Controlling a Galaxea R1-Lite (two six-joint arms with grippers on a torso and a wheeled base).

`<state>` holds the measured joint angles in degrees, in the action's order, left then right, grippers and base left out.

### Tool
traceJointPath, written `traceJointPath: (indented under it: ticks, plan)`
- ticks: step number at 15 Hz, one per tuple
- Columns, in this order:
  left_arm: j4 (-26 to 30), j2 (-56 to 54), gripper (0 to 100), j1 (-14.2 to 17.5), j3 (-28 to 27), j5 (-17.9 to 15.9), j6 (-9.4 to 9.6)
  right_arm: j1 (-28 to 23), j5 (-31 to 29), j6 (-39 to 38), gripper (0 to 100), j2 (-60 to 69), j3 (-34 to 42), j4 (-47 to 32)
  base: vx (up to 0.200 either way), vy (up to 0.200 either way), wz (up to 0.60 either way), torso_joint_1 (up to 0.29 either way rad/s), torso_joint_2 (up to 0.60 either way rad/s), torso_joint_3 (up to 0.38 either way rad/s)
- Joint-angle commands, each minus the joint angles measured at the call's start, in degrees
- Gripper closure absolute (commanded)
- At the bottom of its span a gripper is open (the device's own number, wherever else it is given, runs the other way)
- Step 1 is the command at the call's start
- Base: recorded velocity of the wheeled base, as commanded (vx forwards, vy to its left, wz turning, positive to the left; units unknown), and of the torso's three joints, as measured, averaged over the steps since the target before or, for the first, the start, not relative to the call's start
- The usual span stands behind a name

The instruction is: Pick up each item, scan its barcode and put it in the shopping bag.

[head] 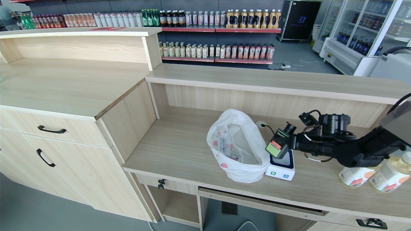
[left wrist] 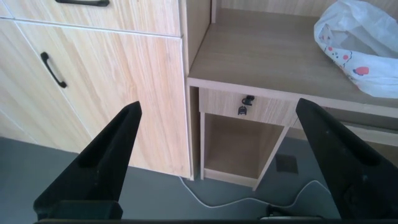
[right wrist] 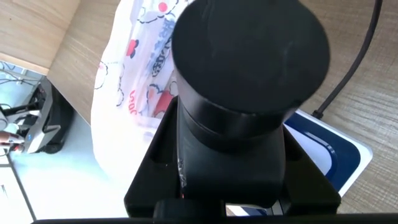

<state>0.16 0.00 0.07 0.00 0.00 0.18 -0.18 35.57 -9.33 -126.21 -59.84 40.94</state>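
My right gripper [head: 297, 142] is shut on a dark bottle [head: 278, 145] with a black cap and a green and red label, held tilted just above the white, blue-topped barcode scanner [head: 281, 166]. The right wrist view looks down on the bottle's black cap [right wrist: 249, 56], with the gripper [right wrist: 227, 193] clamped around its body, the scanner [right wrist: 336, 155] beneath and the bag [right wrist: 137, 68] beside it. The white printed shopping bag [head: 239, 146] stands open on the counter, touching the scanner's left side. My left gripper [left wrist: 217, 109] hangs open and empty, low beside the counter front.
Two pale bottles [head: 390, 175] [head: 354, 175] stand on the counter at the right, partly behind my right arm. A raised wooden ledge [head: 273, 81] backs the counter and a taller cabinet [head: 64, 89] sits to the left. The scanner's cable [head: 266, 125] runs back to a round hole in the counter, right of the bag.
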Motion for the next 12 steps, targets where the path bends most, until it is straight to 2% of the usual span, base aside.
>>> traceJointPath:
  ticks: [1,4,5,6,7,8,9,11,12]
  plan:
    - [0.0,0.1,0,0.0,0.0,0.0,-0.01,0.3,0.0,-0.1,100,-0.5,-0.4,-0.1,0.000,0.000,0.00,0.000,0.00,0.000]
    - [0.0,0.1,0,0.0,0.0,0.0,-0.01,0.9,-0.2,0.7,100,0.6,-0.8,0.3,0.000,0.000,0.00,0.000,0.00,0.000]
    - [0.0,0.1,0,0.0,0.0,0.0,-0.01,1.2,-2.2,3.7,100,3.1,-0.4,2.8,0.000,0.000,0.00,0.000,0.00,0.000]
    - [0.0,0.1,0,0.0,0.0,0.0,-0.01,1.1,-8.0,11.4,100,6.2,1.8,5.0,0.000,0.000,0.00,0.000,0.00,0.000]
    - [0.0,0.1,0,0.0,0.0,0.0,-0.01,0.0,-16.3,21.1,100,10.1,5.6,5.6,0.000,0.000,0.00,0.000,0.00,0.000]
    - [0.0,0.1,0,0.0,0.0,0.0,-0.01,-2.5,-22.6,30.4,100,14.4,11.2,6.8,0.000,0.000,0.00,0.000,0.00,0.000]
    - [0.0,0.1,0,0.0,0.0,0.0,-0.01,-6.0,-23.1,37.5,100,18.5,17.1,10.4,0.000,0.000,0.00,0.000,0.00,0.000]
    - [0.0,0.1,0,0.0,0.0,0.0,-0.01,-9.1,-23.0,43.7,100,22.8,21.7,12.4,0.000,0.000,0.00,0.000,0.00,0.000]
    - [0.0,0.1,0,0.0,0.0,0.0,-0.01,-9.3,-23.0,44.2,100,24.4,21.9,12.2,0.000,0.000,0.60,0.002,0.00,-0.002]
